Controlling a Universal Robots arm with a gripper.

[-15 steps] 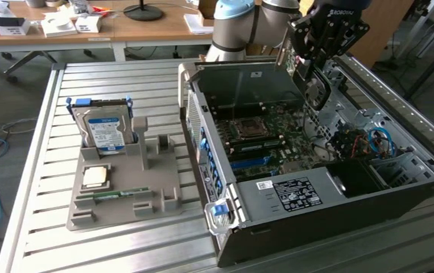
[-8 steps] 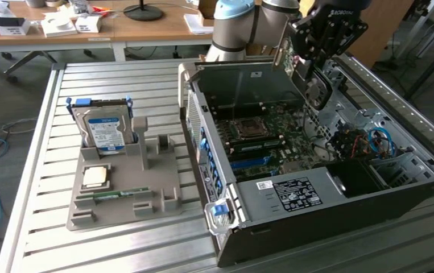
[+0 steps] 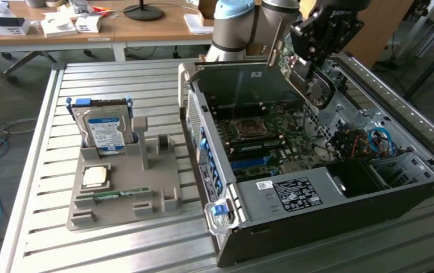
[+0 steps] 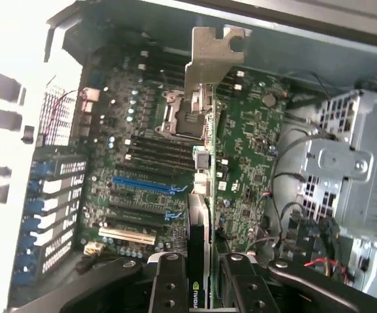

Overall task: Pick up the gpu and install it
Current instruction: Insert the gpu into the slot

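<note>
Holding anything, that gripper (image 3: 317, 60)?

Yes, it is clamped on the graphics card (image 3: 321, 90). From the wrist you see the two black fingers (image 4: 169, 287) pressed on either side of the card's thin edge, right by the green logo.

And where is the card?

Over the open computer case (image 3: 315, 239), near its far end in the exterior view. It hangs tilted, with its round fan showing toward the camera and the silver bracket (image 4: 212, 55) at the end away from the gripper.

Is it in a slot?

I cannot tell whether its lower edge touches anything. In the wrist view it runs edge-on above the green board (image 4: 247, 150), with the processor socket (image 4: 180, 117) and the blue slot (image 4: 143, 186) on one side of it.

What about the rest of the table (image 3: 57, 170)?

A grey holder (image 3: 148, 176) lies on the slatted top, on the exterior view's left of the case. A hard drive (image 3: 104, 129) with a blue-white label stands upright at its far end. A square chip (image 3: 95, 176) lies flat in the middle, and a narrow green memory stick (image 3: 114, 195) sits in a groove nearer the camera. Holder and case are apart, with bare slats between them
</note>
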